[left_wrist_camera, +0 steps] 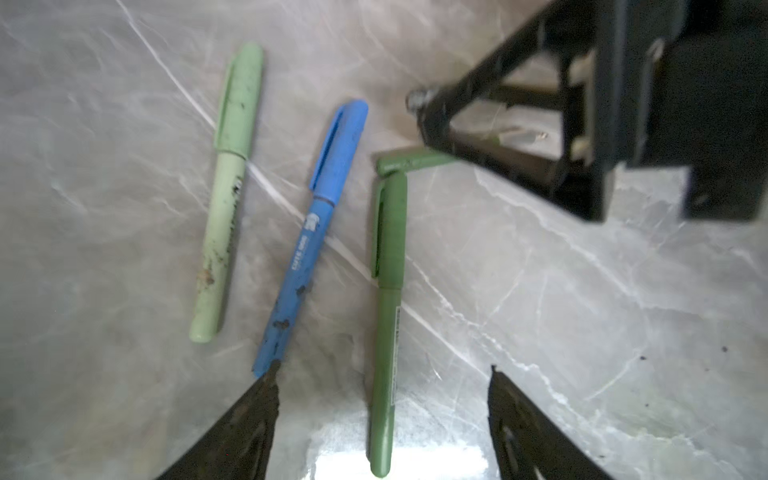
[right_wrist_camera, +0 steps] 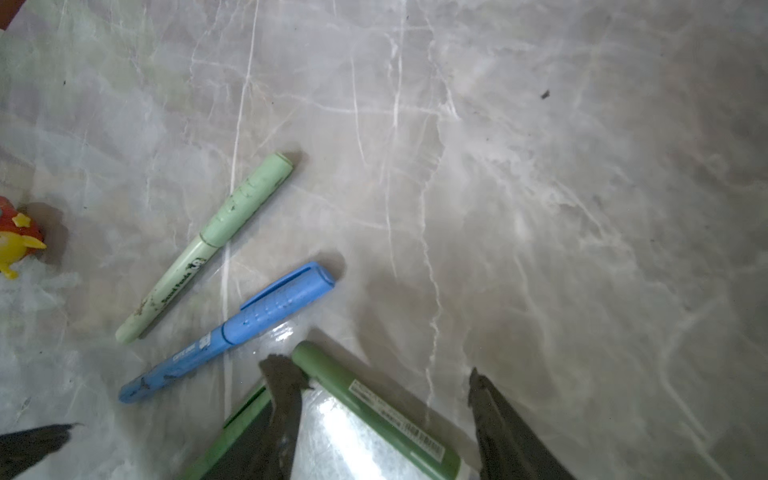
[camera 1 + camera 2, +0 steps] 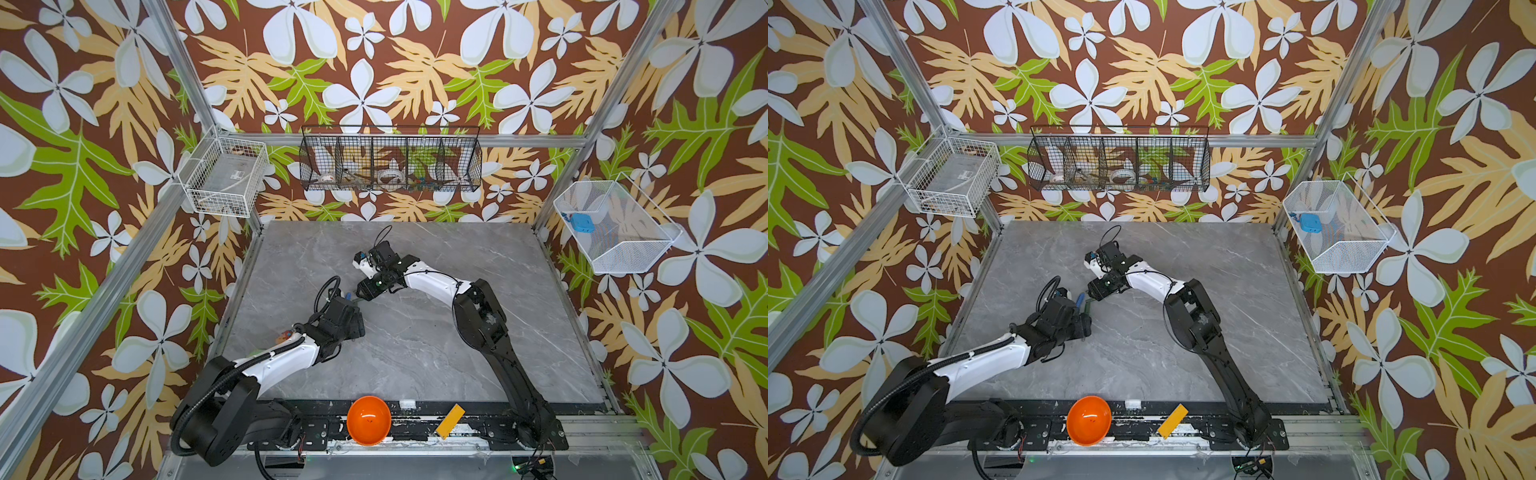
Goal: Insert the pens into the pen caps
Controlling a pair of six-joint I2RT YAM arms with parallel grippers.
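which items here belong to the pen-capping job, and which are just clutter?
Job:
- pale green pen, capped
- blue pen, capped
- dark green pen, capped
- second dark green pen, no cap visible

Clutter:
- toy
- orange bowl
- yellow block
- black basket
- white grid basket
- white mesh basket

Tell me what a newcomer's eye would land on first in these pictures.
Loud flower-and-leaf wallpaper wraps the whole booth around the grey marble table. Near the table's middle three capped pens lie side by side: a pale green pen, a blue pen and a dark green pen. A bright orange bowl sits just past the table's front edge, about midway along it.
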